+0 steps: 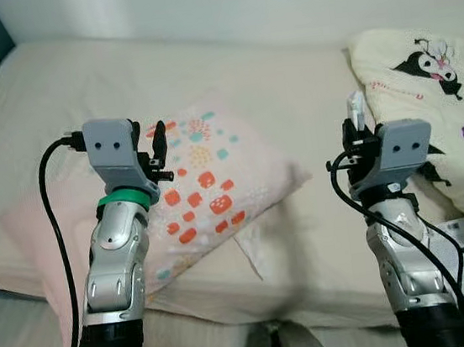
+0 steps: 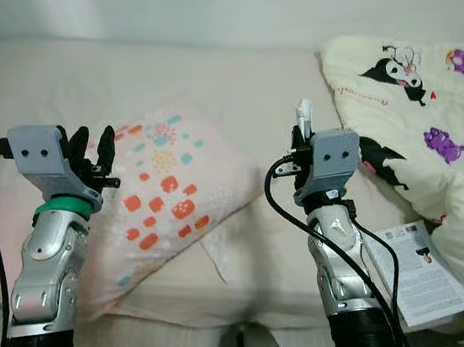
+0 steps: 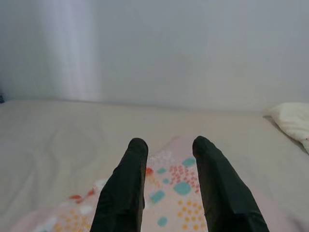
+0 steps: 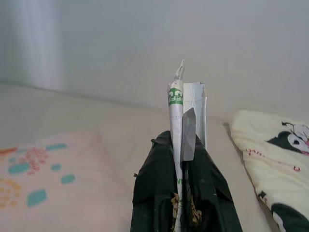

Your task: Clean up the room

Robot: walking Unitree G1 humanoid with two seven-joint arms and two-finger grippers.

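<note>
My right gripper (image 1: 357, 128) is raised over the bed and shut on a flat white wrapper (image 4: 181, 111) with green print, which sticks up past the fingertips. My left gripper (image 1: 159, 144) is raised above a pink pillow (image 1: 208, 185) with orange and teal patches; its two black fingers (image 3: 126, 188) are open and hold nothing. A printed paper leaflet (image 2: 417, 269) lies on the bed beside my right arm.
A cream mattress (image 1: 62, 101) runs back to a white wall (image 3: 154, 48). A cream blanket (image 2: 411, 84) with cartoon prints is bunched up on the right. The bed's near edge is close under my arms.
</note>
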